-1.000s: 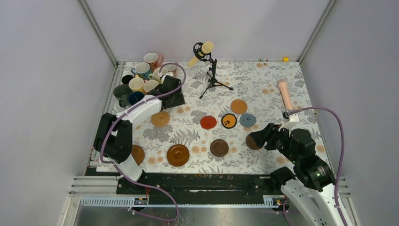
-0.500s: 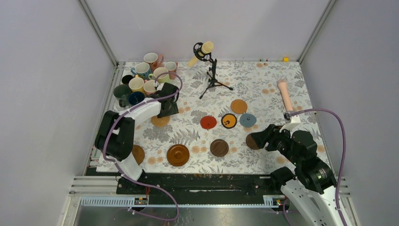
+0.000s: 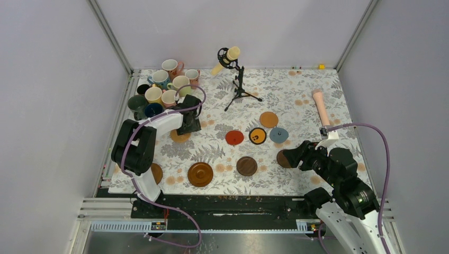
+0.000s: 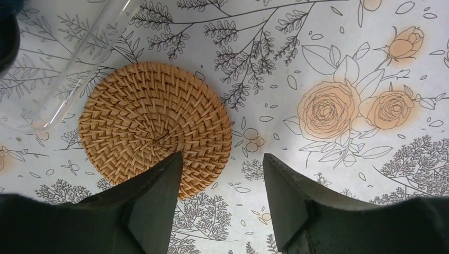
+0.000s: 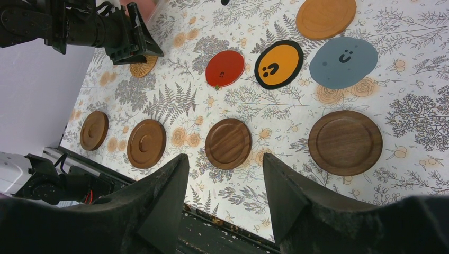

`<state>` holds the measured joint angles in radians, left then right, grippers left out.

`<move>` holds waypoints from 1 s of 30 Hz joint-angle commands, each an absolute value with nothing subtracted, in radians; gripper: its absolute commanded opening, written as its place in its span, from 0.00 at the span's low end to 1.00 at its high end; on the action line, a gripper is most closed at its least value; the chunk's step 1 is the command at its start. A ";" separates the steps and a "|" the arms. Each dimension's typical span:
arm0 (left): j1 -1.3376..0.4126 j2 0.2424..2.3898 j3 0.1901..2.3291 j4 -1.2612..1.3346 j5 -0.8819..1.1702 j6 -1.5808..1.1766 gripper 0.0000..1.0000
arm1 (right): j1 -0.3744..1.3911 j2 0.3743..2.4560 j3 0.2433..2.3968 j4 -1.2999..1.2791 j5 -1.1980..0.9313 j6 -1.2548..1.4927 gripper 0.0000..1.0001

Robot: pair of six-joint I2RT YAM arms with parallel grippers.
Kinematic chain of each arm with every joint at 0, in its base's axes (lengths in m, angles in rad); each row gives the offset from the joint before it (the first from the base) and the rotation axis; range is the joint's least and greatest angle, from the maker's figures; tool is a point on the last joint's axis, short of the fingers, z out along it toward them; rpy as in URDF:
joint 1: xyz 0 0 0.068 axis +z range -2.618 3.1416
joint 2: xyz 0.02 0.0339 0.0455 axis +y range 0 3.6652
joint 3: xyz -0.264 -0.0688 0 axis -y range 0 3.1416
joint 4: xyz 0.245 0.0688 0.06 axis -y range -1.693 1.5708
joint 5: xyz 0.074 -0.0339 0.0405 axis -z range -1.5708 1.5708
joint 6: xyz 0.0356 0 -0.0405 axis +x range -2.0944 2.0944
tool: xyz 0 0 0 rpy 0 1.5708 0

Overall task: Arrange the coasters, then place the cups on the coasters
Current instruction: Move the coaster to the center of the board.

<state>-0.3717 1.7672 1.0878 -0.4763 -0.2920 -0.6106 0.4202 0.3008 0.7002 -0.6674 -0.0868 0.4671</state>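
Several cups (image 3: 161,90) stand bunched at the back left corner. Coasters lie spread over the floral cloth: a woven tan one (image 3: 179,136), red (image 3: 234,137), black-rimmed orange (image 3: 258,135), grey-blue (image 3: 279,135), tan wood (image 3: 269,119) and several brown wooden ones (image 3: 200,174). My left gripper (image 3: 189,121) hangs open just above the woven coaster (image 4: 155,127); its left finger overlaps the rim, and nothing is between the jaws of the left gripper (image 4: 222,159). My right gripper (image 5: 225,159) is open and empty, raised over the near right, beside a dark wooden coaster (image 5: 345,142).
A cream microphone on a black stand (image 3: 236,74) stands at the back centre. A pink cylindrical handle (image 3: 319,106) lies at the right. Grey walls close in both sides. The table's black front rail (image 5: 222,225) runs along the near edge of the cloth.
My left gripper has drawn back from the cups toward the near side and now sits over the woven coaster. The right arm has barely shifted.
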 commanded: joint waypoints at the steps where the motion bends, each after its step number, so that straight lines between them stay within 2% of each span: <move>1: -0.367 1.780 1.104 -0.433 -0.206 -0.604 0.58 | 0.426 0.301 0.718 -0.660 -0.063 0.453 0.62; 9: -0.379 1.796 1.111 -0.392 -0.093 -0.588 0.58 | 0.426 0.298 0.724 -0.661 -0.061 0.450 0.62; 30: -0.578 1.906 1.296 -0.432 -0.033 -0.611 0.58 | 0.426 0.298 0.751 -0.680 -0.046 0.440 0.62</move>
<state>-0.5533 1.8866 1.2469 -0.4061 -0.0525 -0.5850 0.4202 0.3008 0.7086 -0.6704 -0.0689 0.4583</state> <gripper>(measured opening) 0.581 0.621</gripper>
